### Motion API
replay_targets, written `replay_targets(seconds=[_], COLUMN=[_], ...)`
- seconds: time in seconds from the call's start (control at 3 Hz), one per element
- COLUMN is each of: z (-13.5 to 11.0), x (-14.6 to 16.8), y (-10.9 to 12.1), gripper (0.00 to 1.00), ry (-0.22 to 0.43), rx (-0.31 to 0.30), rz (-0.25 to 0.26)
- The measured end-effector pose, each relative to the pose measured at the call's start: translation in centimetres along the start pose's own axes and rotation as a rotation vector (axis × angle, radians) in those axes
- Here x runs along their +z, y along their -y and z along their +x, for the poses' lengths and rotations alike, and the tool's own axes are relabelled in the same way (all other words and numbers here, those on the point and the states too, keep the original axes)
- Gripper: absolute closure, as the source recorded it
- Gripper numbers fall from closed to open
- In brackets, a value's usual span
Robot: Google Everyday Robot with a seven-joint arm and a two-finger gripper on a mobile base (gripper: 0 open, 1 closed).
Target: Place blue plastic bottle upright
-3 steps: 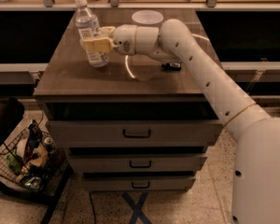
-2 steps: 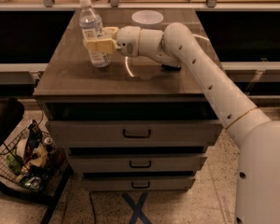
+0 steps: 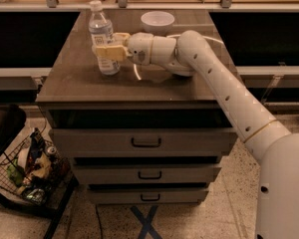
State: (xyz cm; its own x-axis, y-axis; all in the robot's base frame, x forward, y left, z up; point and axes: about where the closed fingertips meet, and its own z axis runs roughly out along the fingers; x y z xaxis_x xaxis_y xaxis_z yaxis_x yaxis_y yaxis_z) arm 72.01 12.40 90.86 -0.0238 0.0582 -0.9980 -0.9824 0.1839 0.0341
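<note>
The blue plastic bottle (image 3: 103,39) is a small clear water bottle with a white cap and a pale label. It stands upright on the left part of the dark cabinet top (image 3: 139,83). My gripper (image 3: 108,46) reaches in from the right on the long white arm. Its pale fingers (image 3: 108,52) sit around the bottle's middle, one in front and one behind, shut on it.
A white bowl (image 3: 157,21) sits at the back of the cabinet top, behind my wrist. The cabinet has three drawers below. A wire basket (image 3: 30,176) of items stands on the floor at the lower left. A shelf rail runs behind the cabinet.
The bottle and gripper have shifted slightly; the bottle stays upright in the fingers, with its base on the cabinet top.
</note>
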Motion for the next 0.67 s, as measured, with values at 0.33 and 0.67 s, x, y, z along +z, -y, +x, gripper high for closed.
replay_targets(seconds=[0.33, 0.67], z=[0.75, 1.06], x=[-0.38, -0.51], y=[0.1, 0.12], gripper=[1.0, 1.0], ry=[0.012, 0.013], rx=[0.012, 0.018], rz=[0.006, 0.008])
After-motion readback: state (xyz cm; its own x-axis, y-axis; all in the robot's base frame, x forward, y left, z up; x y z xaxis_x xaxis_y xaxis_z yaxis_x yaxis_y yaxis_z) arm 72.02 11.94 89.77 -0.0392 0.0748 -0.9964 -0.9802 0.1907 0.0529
